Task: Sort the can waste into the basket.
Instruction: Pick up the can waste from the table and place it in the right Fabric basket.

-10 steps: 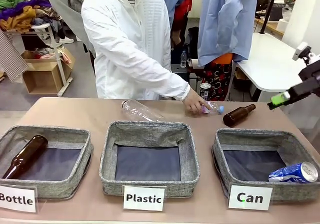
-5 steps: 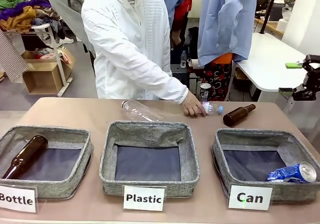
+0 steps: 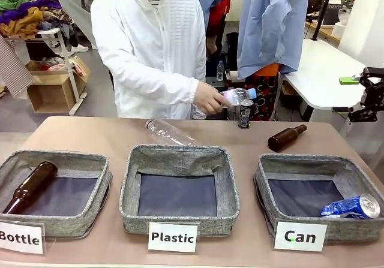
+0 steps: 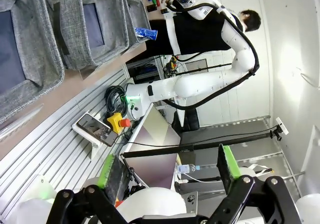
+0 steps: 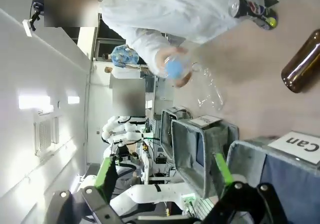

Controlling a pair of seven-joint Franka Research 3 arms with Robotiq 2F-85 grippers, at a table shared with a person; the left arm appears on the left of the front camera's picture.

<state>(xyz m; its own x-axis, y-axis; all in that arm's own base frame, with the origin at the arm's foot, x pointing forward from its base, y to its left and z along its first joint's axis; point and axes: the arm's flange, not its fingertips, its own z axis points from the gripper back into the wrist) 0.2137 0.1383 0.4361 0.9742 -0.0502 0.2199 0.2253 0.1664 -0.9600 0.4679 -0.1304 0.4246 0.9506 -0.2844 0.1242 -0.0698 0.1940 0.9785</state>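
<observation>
The right gripper [image 3: 346, 94] hangs at the right edge, jaws wide and empty. The blue can [image 3: 354, 207] lies in the Can basket [image 3: 300, 162], lower right. The dark can [image 3: 245, 113] stands upper centre, and is best approached from the right, above the brown bottle [image 3: 286, 137] and clear of the person's hand [image 3: 208, 99].

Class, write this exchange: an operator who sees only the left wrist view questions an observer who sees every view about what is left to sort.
Operator: I see a blue can in the basket carded "Can". Any other can?
Observer: Yes, a dark can stands at the table's far edge.
Operator: Is anyone near it?
Observer: The person's hand holds a clear plastic bottle in the air, close above it.
</observation>
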